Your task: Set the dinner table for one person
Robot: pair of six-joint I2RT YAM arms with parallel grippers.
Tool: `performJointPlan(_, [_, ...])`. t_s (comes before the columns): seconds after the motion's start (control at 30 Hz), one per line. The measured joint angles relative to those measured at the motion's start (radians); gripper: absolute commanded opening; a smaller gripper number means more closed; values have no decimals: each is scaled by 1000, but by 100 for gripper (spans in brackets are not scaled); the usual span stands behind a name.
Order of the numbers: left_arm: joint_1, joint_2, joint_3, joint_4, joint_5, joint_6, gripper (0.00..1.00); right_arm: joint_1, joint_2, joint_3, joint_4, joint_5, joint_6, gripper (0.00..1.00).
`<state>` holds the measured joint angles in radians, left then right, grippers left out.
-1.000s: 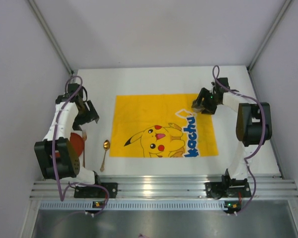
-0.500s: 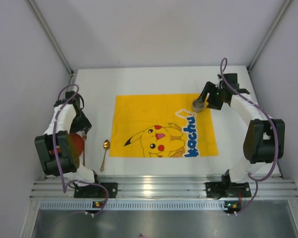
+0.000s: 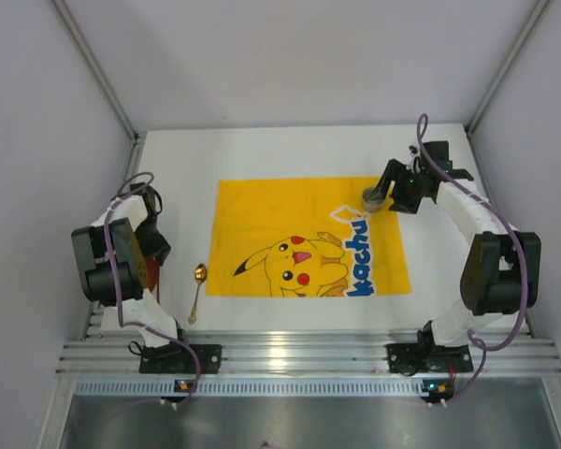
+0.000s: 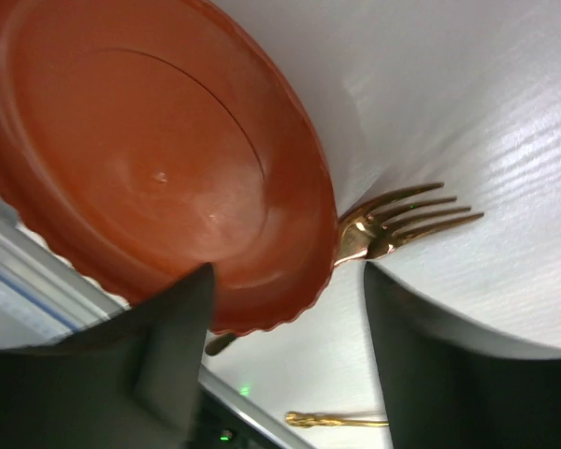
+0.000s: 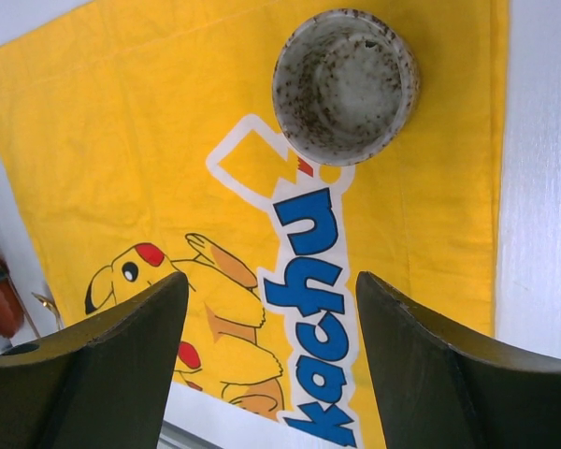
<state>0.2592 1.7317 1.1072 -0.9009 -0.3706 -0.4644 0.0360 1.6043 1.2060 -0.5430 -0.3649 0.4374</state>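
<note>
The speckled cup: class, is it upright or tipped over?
Upright: the cup stands on the yellow mat, open mouth facing the right wrist camera.

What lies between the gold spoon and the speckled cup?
In the top view: a sliver of white table, then bare yellow Pikachu mat up to the cup.

top: we barely see the red plate (image 3: pixel 151 272) behind the left arm (image 3: pixel 107 262) | left wrist: fork (image 4: pixel 407 217) handle under plate, spoon (image 4: pixel 337 421) partly behind left gripper (image 4: pixel 288 273)
</note>
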Motion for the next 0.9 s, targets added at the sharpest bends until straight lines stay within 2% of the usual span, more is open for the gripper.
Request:
performJointPlan(0.03, [0,7,-7,10,6,-6,49,0,0,0,-3,0,0,73])
performJointPlan(0.07, [0,13,-13,17,13,-8,31,0,0,0,-7,0,0,73])
performJointPlan(0.17, [0,31,-23,32,32,-8,0,0,0,0,-12,0,0,73])
performJointPlan(0.6, [1,25,-3,6,55,-2,0,0,16,6,-26,0,0,73])
performJointPlan(0.9, [-4,-84,171,-88,101,-3,0,0,27,27,-27,0,0,76])
